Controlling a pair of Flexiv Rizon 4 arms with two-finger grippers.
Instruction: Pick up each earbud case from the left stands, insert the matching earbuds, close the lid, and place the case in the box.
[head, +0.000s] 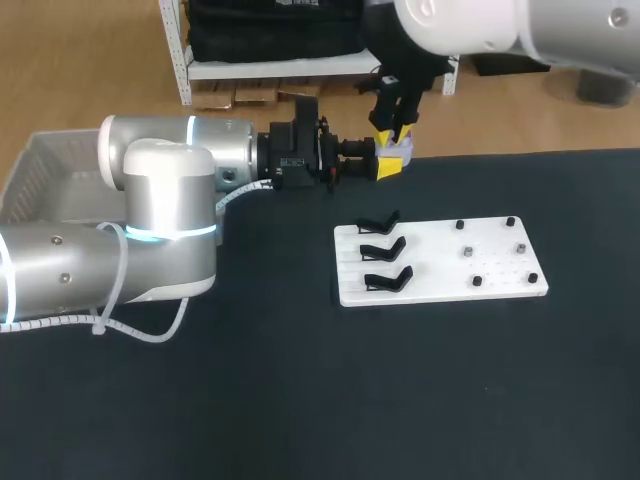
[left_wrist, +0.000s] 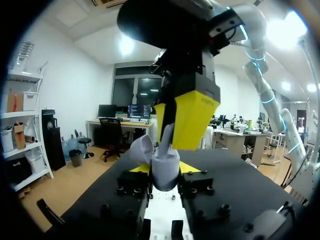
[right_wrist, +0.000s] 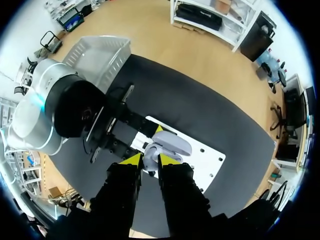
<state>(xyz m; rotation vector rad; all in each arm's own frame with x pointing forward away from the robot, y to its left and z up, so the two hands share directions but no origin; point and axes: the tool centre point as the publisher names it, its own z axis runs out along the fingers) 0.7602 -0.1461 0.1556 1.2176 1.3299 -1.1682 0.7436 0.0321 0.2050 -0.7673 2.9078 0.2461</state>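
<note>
Jaws of the left gripper (left_wrist: 164, 176) are clamping the earbud case (left_wrist: 165, 170) from both sides, holding it above the far middle of the desk (head: 300, 400) with its lid (left_wrist: 141, 146) hanging open. Right gripper (right_wrist: 150, 161) is hanging directly above, jaws nearly closed and pinching a pale earbud (left_wrist: 167, 136) over the open case. White stand board (head: 440, 262) is lying nearer, slightly right. Box (head: 45, 170) is sitting at the far left.

Black table (head: 300, 400) (matte top).
</note>
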